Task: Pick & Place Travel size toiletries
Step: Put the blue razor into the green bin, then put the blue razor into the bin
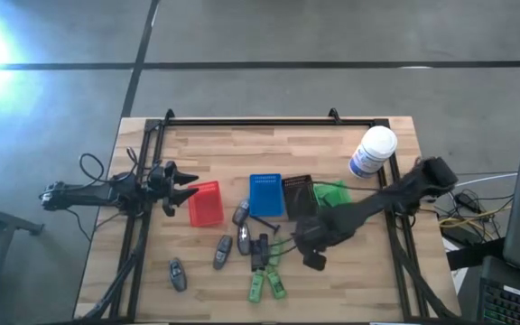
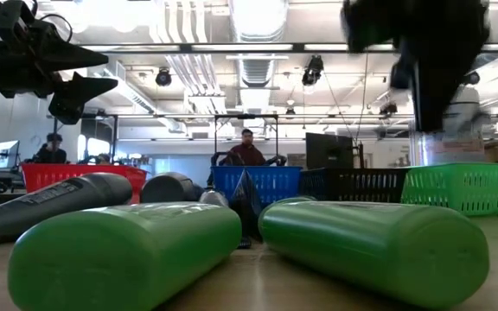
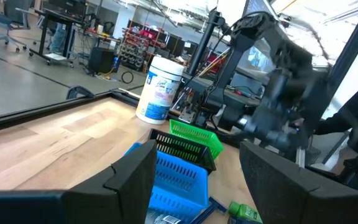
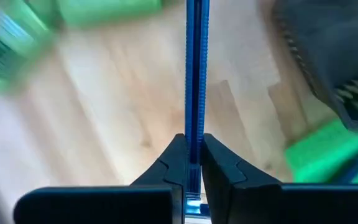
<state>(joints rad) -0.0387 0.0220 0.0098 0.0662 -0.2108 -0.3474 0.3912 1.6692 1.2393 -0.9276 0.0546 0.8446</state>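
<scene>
Several travel size toiletries lie on the wood near the table's front middle: grey rounded ones, slim black ones and green bottles. Two of the green bottles lie on their sides, close up in the low view. My right gripper hangs over the right end of this group, shut on a slim blue stick. My left gripper is open and holds nothing, above the table just left of the red basket. My right gripper pinches the slim blue stick between its two fingers. The fingers lie along it, and the stick runs straight on past the fingertips and out of the picture. Wood and green items show beneath it; which end is held is hidden.
Four small baskets stand in a row mid-table: red, blue, dark and green. A big white canister with a blue label stands at the far right. A black frame edges the table. People sit in the room beyond.
</scene>
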